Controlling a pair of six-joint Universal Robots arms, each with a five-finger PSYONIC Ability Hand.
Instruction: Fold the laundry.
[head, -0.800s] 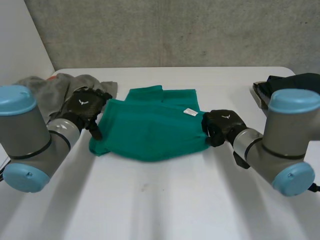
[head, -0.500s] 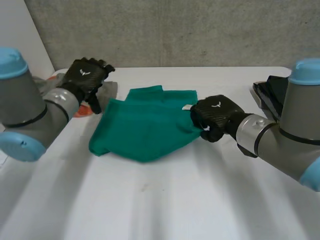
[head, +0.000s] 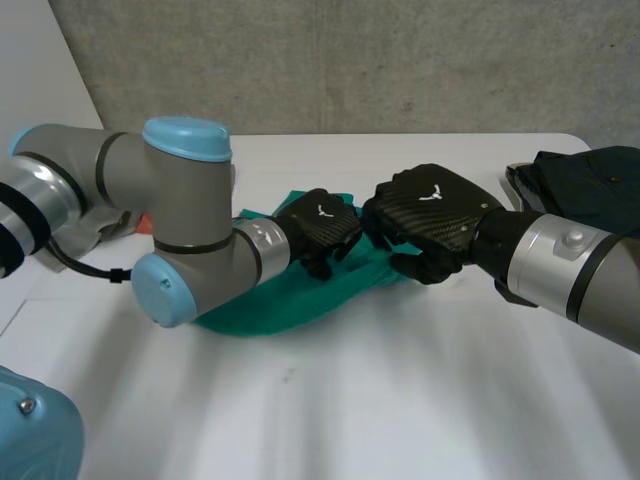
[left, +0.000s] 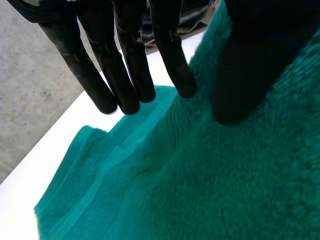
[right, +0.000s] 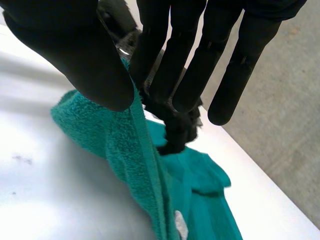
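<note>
We judge the green towel (head: 300, 302), lying mid-way across the table (head: 350, 420), soft and saggy, best taken by its hemmed edges: our right hand (head: 430, 215) pinches its right edge, our left hand (head: 320, 225) hovers straight-fingered over its middle.

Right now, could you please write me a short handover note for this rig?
Right hand: pinches the towel at its right edge, which is lifted off the table.
Left hand: on the towel's middle; I cannot tell its grip.
Dark clothes: at the table's far right.
Done: towel gripped, no neat fold yet.
Left: fold the towel, then the dark clothes.
</note>
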